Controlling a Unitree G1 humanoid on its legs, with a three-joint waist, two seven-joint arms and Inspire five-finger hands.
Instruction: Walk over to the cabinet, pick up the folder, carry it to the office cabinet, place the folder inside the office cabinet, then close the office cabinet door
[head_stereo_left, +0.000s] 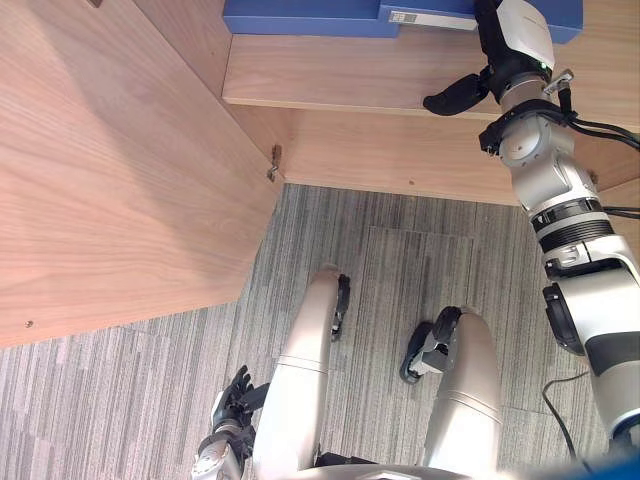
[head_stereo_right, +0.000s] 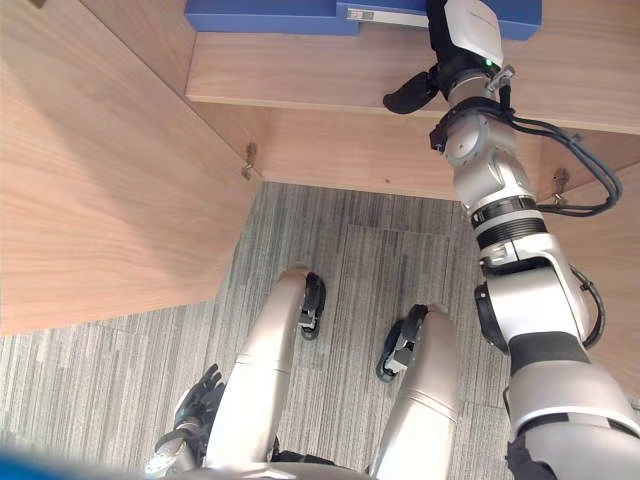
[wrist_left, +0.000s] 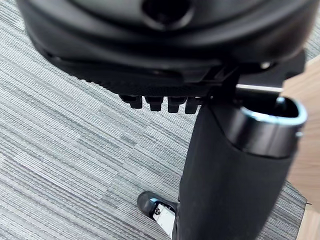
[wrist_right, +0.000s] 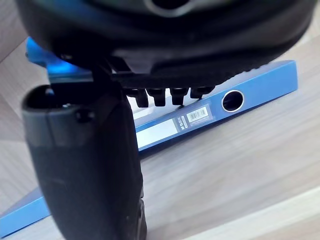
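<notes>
Right hand (head_stereo_left: 515, 45), at 1 o'clock, reaches over the shelf (head_stereo_left: 340, 75), fingers straight, thumb spread, gripping nothing. Its fingertips are just by the spine of the folder (wrist_right: 260, 82); whether they touch it is unclear. Bare shelf wood lies free toward 11 o'clock. An open cabinet door (head_stereo_left: 110, 170) crowds 9 o'clock. Left hand (head_stereo_left: 232, 400) hangs relaxed at 7 o'clock over carpet (head_stereo_left: 400, 260). The folder is blue, flat on the shelf at 12 o'clock, with a white label and a round hole on its spine.

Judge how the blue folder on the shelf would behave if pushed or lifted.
The folder lies flat on the wooden shelf, so it should slide rather than tip or roll. Its thick spine with a finger hole suggests stiff board covers, likely rigid when lifted. The smooth covers may slip against the right hand.
</notes>
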